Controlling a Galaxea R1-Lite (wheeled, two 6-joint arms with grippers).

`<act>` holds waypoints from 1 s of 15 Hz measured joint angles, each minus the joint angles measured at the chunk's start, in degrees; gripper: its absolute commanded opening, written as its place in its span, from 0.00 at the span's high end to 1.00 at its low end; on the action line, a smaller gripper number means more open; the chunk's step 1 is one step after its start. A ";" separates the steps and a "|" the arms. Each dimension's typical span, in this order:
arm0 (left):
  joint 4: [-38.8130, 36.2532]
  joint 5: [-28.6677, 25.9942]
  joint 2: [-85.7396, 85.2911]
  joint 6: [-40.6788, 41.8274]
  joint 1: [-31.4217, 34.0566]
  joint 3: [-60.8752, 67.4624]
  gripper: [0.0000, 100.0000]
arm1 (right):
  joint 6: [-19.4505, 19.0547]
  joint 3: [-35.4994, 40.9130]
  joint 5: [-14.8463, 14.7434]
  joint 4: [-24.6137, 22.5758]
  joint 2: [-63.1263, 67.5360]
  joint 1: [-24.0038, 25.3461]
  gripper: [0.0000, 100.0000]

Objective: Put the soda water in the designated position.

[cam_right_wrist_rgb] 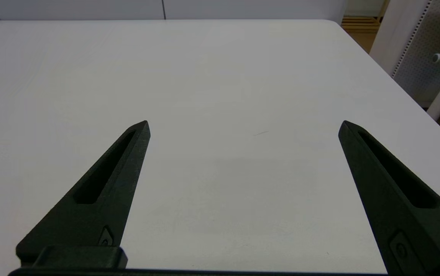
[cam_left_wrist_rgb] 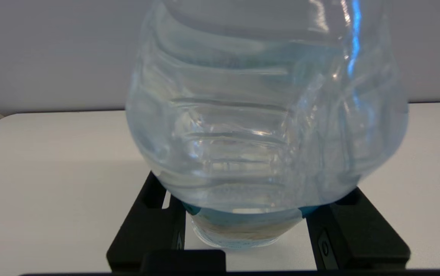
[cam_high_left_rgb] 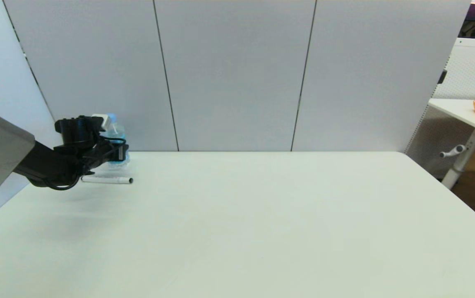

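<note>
At the left of the head view, a little above mid-height, the left tool (cam_high_left_rgb: 115,155) reaches in from the frame's left edge and sits at the soda water (cam_high_left_rgb: 116,133), whose light-blue cap shows just above the black wrist. The bottle stands upright near the far left corner of the white surface (cam_high_left_rgb: 262,223), close to the grey wall panels (cam_high_left_rgb: 237,74). In the left wrist view the clear ribbed body of the soda water (cam_left_wrist_rgb: 266,115) fills the centre of the frame, with a black finger (cam_left_wrist_rgb: 147,226) on each side of its lower part; the tool is pinching the bottle. Just in front of the bottle, a thin white marker pen (cam_high_left_rgb: 107,180) lies flat on the surface. The right tool (cam_right_wrist_rgb: 243,124) appears only in its own wrist view, fingers spread wide above bare surface.
</note>
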 measured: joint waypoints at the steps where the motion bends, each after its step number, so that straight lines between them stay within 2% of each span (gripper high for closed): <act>1: 0.00 0.00 0.02 0.04 -0.05 0.00 1.00 | -0.05 0.00 0.00 0.00 0.00 0.00 0.00; 2: 0.00 -0.02 0.02 0.04 -0.06 0.00 0.00 | 0.00 0.00 0.00 0.00 0.00 0.00 0.00; 15: -0.02 -0.06 -0.59 0.06 -0.49 0.41 0.00 | -0.02 0.00 0.00 0.00 0.00 0.00 0.00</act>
